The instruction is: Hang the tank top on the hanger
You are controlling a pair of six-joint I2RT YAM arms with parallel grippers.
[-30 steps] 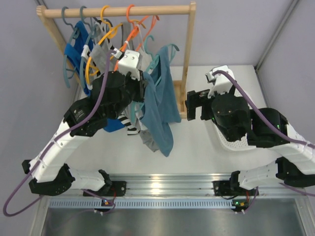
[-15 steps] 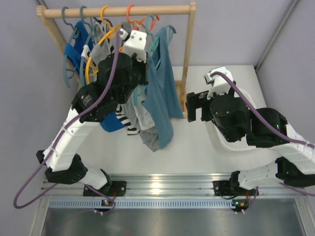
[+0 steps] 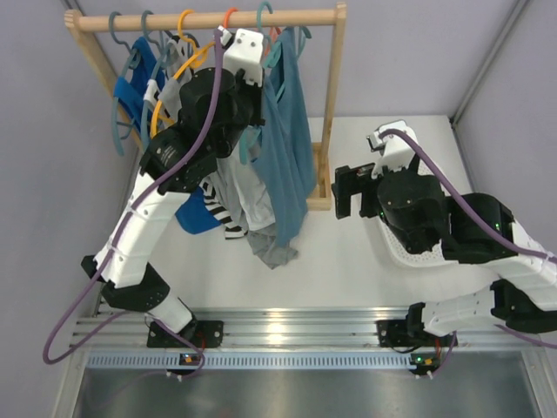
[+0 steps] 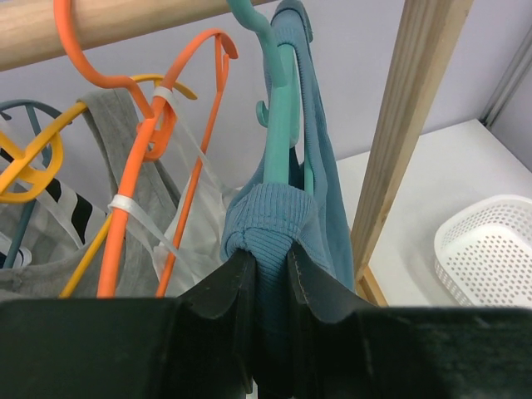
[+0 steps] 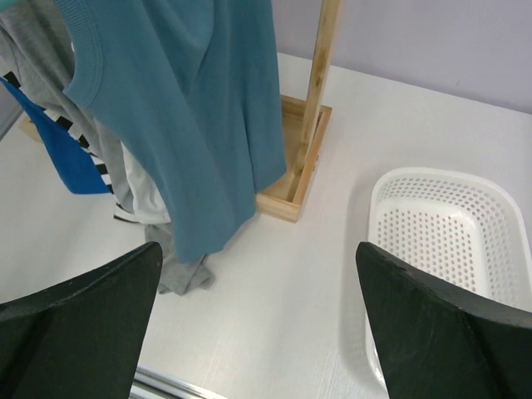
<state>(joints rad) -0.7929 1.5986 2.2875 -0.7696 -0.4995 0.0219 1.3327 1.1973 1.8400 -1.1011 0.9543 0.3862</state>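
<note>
in the left wrist view the hook of the hanger (image 4: 281, 91) runs off the top edge at 12 o'clock, so where it meets the rail (image 4: 150, 17) cannot be seen. the hanger's lower part is hidden inside the tank top (image 4: 274, 220). the cloth below the fold is hidden by the left gripper (image 4: 268, 264) at 6 o'clock. the white basket (image 4: 486, 241) is cut off at 4 o'clock. in the top view the right arm (image 3: 461, 222) covers most of the basket, and the left gripper can be seen. in the right wrist view the top of the tank top is cut off at 12 o'clock.
</note>
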